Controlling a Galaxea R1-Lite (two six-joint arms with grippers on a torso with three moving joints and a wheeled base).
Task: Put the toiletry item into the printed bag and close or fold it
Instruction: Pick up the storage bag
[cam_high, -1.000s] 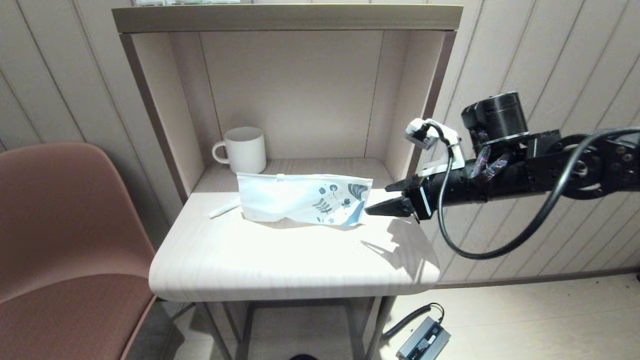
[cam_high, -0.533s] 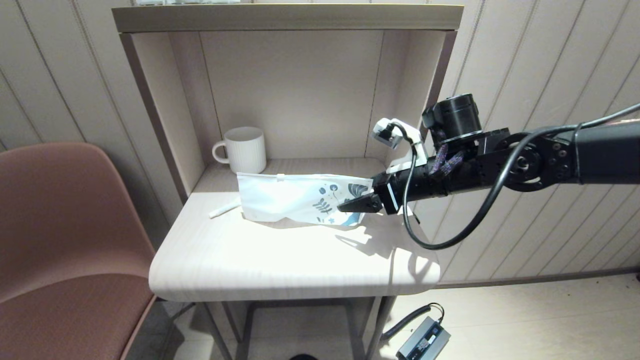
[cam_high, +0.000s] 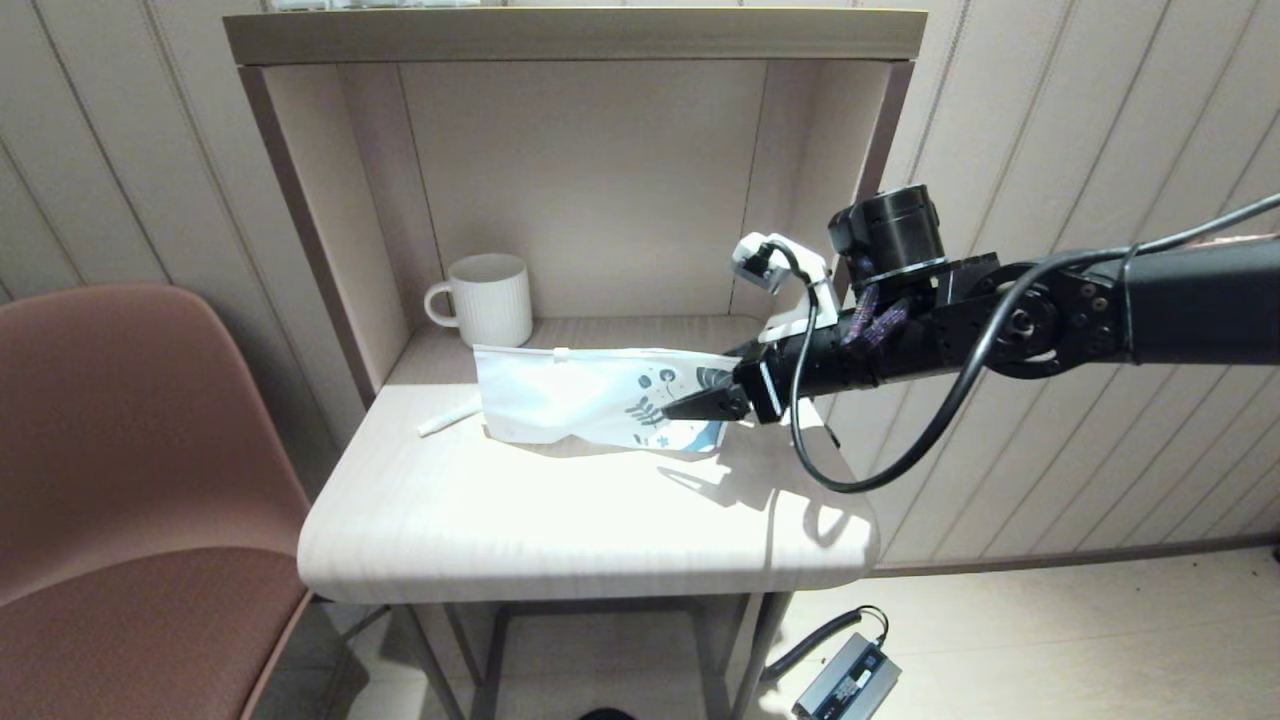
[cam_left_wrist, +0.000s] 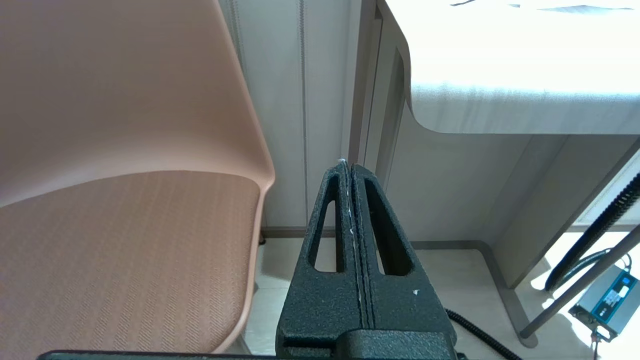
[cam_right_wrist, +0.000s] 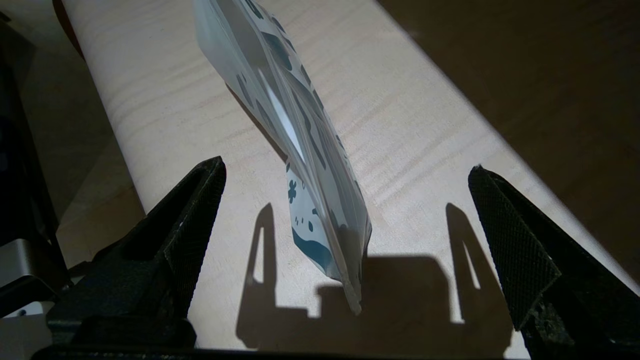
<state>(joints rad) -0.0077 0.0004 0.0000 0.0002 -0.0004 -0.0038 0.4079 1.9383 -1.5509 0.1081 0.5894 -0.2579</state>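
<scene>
The printed bag lies on the table, its leaf-printed end pointing right and lifted a little. The toiletry item, a slim white stick, rests on the table just left of the bag and outside it. My right gripper reaches in from the right and is open. In the right wrist view the bag's printed end stands on edge between the two spread fingers without touching either. My left gripper is shut and empty, parked low beside the chair, at about table height.
A white ribbed mug stands at the back left inside the alcove, whose side walls hem in the rear of the table. A pink chair stands to the left. A grey power box lies on the floor.
My right gripper has moved left from beyond the bag's end until its open fingers straddle the printed end. The bag and the stick have stayed put.
</scene>
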